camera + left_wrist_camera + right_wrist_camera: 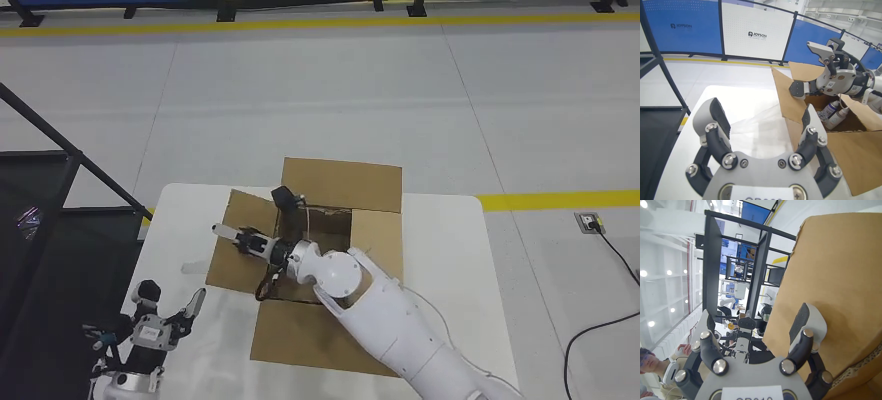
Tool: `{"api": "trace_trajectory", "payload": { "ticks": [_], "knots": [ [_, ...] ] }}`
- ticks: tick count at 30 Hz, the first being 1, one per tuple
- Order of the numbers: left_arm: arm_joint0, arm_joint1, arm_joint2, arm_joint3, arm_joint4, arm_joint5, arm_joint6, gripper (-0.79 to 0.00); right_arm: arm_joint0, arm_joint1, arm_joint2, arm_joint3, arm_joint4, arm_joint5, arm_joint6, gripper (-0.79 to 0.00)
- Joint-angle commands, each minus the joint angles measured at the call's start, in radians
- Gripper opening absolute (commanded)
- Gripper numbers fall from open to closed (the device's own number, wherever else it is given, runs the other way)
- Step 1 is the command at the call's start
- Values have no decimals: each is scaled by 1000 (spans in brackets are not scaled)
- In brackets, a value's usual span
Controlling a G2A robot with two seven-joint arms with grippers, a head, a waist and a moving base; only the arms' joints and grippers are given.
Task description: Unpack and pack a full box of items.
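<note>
The open cardboard box (340, 185) stands on the white table (450, 260) with all flaps folded out. Inside it lie a spray can (831, 108), a white bottle (836, 117) and a crumpled foil item (821, 115). My right gripper (250, 222) is open at the box's left flap (232, 268). One of its fingers (800, 321) is in the air over the flap's cardboard face (829, 275); the left wrist view also catches this gripper (802, 68). My left gripper (172, 297) hovers open over the table's near left corner, apart from the box, with nothing between its fingers (719, 115).
A black metal rack (40, 230) stands just left of the table. The near flap (310, 335) lies flat toward me under the right arm. The table is bare between the left gripper and the box.
</note>
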Motion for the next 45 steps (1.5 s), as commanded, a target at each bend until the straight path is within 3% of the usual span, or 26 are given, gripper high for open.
{"api": "trace_trajectory", "payload": {
  "ticks": [1, 7, 11, 14, 17, 22, 24, 37, 41, 45],
  "knots": [
    [12, 1, 2, -65, 36, -7, -15, 0, -59, 28, 54, -103, -40, -13, 5, 0],
    [38, 5, 38, -268, 169, -55, -87, 0, -347, 122, 289, -511, -176, -27, 53, 0],
    [-5, 8, 107, -331, 195, -138, -210, 0, -560, 166, 458, -752, -190, -76, 93, 0],
    [-95, 8, 179, -308, 84, -223, -345, 0, -699, 189, 575, -873, -174, -143, 103, 0],
    [-229, 4, 251, -239, -43, -235, -497, 0, -826, 206, 691, -944, -121, -229, 89, 0],
    [-453, -12, 362, -101, -229, -171, -687, 0, -990, 225, 858, -961, 18, -371, 64, 0],
    [-511, -15, 379, -71, -233, -146, -727, 0, -1031, 233, 899, -945, 75, -414, 99, 0],
    [-512, -19, 404, -48, -281, -116, -754, 0, -1041, 235, 911, -937, 88, -419, 105, 0],
    [-605, -38, 490, 63, -477, -19, -873, 0, -1040, 238, 909, -946, 68, -403, 99, 0],
    [-758, -61, 569, 209, -630, 77, -998, 0, -1057, 240, 911, -951, 47, -419, 69, 0]
  ]
}}
